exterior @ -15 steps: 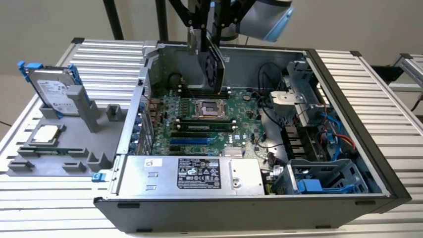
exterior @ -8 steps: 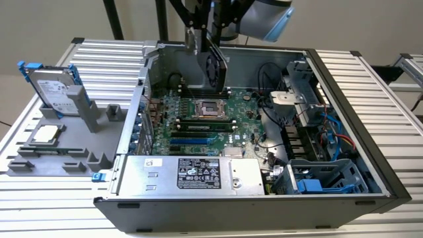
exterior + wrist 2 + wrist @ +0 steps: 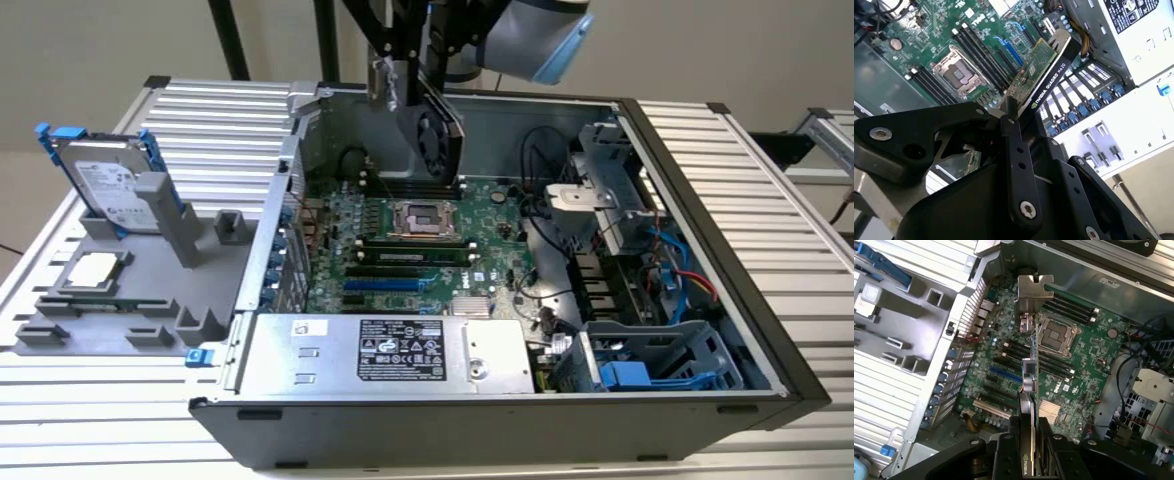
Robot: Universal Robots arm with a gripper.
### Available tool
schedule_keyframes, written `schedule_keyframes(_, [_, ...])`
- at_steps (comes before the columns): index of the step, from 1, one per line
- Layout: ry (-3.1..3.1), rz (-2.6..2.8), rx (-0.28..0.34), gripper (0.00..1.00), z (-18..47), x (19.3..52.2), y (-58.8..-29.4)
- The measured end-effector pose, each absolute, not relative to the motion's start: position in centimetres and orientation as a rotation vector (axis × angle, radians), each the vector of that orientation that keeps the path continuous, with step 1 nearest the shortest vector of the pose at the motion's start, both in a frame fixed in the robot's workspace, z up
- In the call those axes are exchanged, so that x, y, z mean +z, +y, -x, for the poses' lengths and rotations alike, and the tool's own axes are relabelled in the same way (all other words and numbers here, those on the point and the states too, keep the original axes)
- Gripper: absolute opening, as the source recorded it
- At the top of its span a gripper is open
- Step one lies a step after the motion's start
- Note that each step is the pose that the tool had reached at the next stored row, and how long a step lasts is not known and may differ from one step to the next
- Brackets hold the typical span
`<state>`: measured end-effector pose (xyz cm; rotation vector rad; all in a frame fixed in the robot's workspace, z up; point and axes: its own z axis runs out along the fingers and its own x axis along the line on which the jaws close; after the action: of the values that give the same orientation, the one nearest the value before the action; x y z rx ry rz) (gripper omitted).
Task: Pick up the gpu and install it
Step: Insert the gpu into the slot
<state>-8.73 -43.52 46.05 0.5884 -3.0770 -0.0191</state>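
Observation:
The gpu (image 3: 435, 135) hangs on edge over the rear of the open computer case (image 3: 747, 330), its black fan face toward the exterior camera and its silver end bracket (image 3: 1031, 292) leading. My gripper (image 3: 419, 75) is shut on the card from above. In the second wrist view the gpu (image 3: 1046, 70) sticks out past the gripper (image 3: 1016, 120), green board and black cooler edge showing. In the first wrist view the gripper (image 3: 1031, 440) clamps the card edge-on above the motherboard (image 3: 1004, 360). The card is in the air, clear of the blue slots (image 3: 387, 285).
The motherboard (image 3: 400, 250) carries an empty processor socket (image 3: 424, 218) and memory slots. A power supply (image 3: 387, 350) fills the case front, with drive cages and cables at the exterior view's right. A grey holder (image 3: 120, 310) at that view's left bears a blue-framed hard drive (image 3: 114, 185) and a processor chip (image 3: 91, 270).

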Motion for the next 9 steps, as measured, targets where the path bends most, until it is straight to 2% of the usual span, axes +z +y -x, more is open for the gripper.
schedule_keyframes(9, [-3.053, -0.702, -0.019, 0.00, 8.73, 46.05, -43.52])
